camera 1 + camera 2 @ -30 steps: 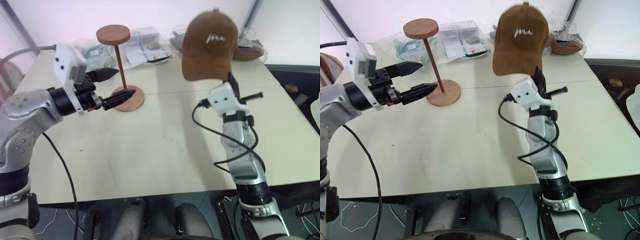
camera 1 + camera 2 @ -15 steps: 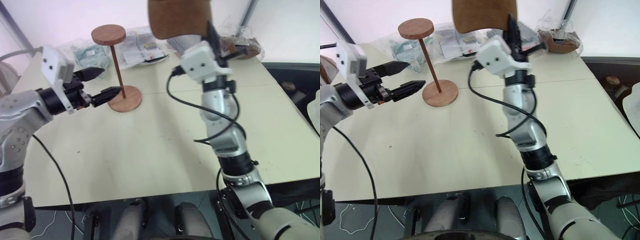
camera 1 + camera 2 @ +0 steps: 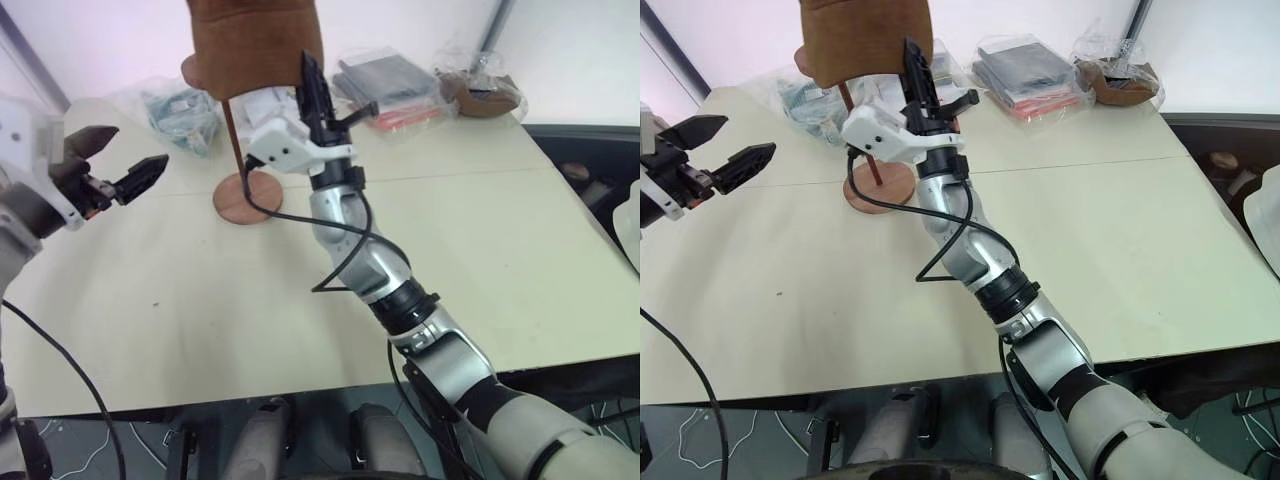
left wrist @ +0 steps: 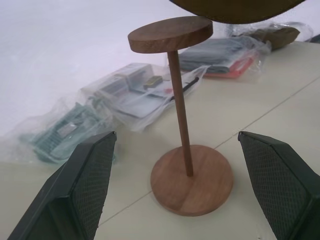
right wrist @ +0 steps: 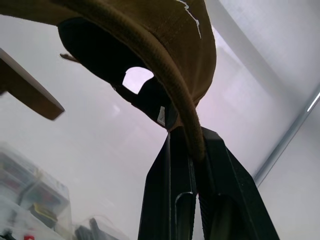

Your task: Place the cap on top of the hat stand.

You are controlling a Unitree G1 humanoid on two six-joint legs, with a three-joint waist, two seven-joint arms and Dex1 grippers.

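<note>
The right gripper (image 5: 192, 150) pinches the brim edge of the brown suede-like baseball cap (image 3: 255, 45), holding it just above the round disc top of the reddish-brown wooden hat stand (image 4: 182, 120). The left gripper (image 3: 122, 168) hangs with fingers spread wide beside the stand, apart from it, over the pale table (image 3: 500, 230).

The cap (image 3: 255, 45) hangs over the hat stand (image 4: 182, 117), pinched in the right hand (image 3: 312, 80), whose arm slants across the middle of the tabletop (image 3: 500, 260). Plastic bags (image 3: 400, 85) crowd the far edge behind the stand. The left hand (image 3: 118, 165) stands apart with jaws spread; bare tabletop lies beneath it and along the near side
</note>
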